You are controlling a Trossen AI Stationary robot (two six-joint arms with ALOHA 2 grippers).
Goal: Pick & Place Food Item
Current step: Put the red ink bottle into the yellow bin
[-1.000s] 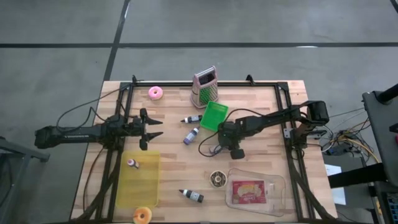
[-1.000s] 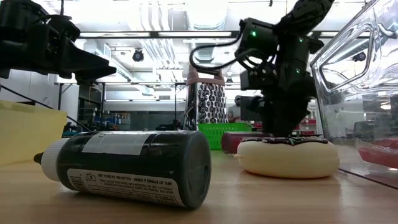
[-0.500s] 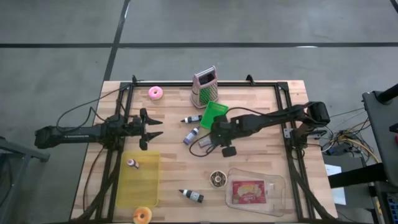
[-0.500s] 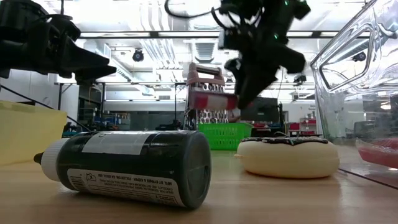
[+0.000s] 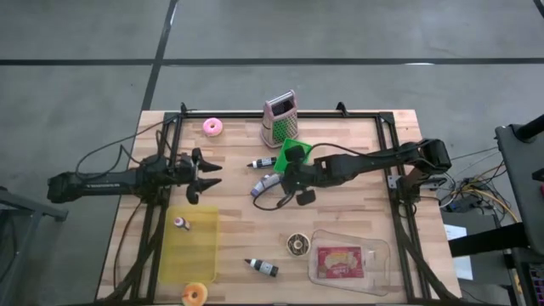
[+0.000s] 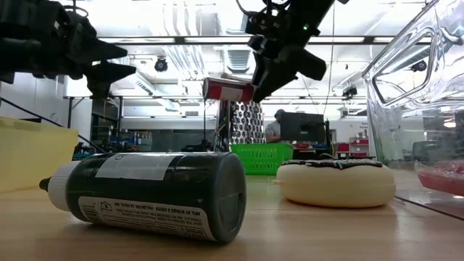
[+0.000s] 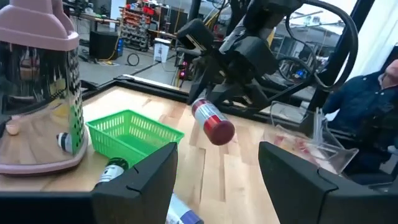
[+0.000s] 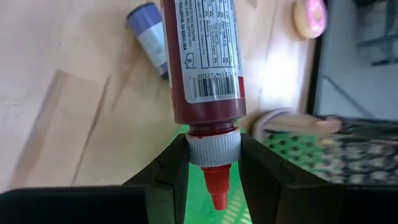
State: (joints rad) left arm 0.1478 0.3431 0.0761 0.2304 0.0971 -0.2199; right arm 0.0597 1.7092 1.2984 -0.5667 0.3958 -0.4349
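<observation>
Right gripper [image 8: 212, 163] clamped on the white cap end of a red bottle [image 8: 202, 56], held up off the table, lying roughly level in the low view [image 6: 226, 89]. From above, sitting right at the near-left corner of the green basket [image 5: 296, 150], with the bottle poking out leftward over a purple bottle [image 5: 262, 184] lying on the wood. Also a small dark bottle [image 5: 260, 162] just left of the basket. Grater [image 5: 280, 119] touching the basket's far side, standing upright. Pink donut [image 5: 212, 127] well off to the left of the grater, near the table's far edge.

Left gripper [image 5: 207, 175] way left of the basket, fingers spread wide, nothing in them, hovering above the table beside the yellow tray [image 5: 204, 255]. Little bottle [image 5: 180, 223] standing in the tray's far end. Orange donut [image 5: 195, 295] just past the tray's near end.

On the near side of the basket: chocolate donut [image 5: 297, 244], then a clear tub [image 5: 380, 255] to its right with a red packet [image 5: 339, 261] inside, and a black bottle [image 5: 263, 268] lying flat near the table's front edge.

Person in a dark jacket [image 7: 364, 106] visible in the left wrist view, off beyond the table.
</observation>
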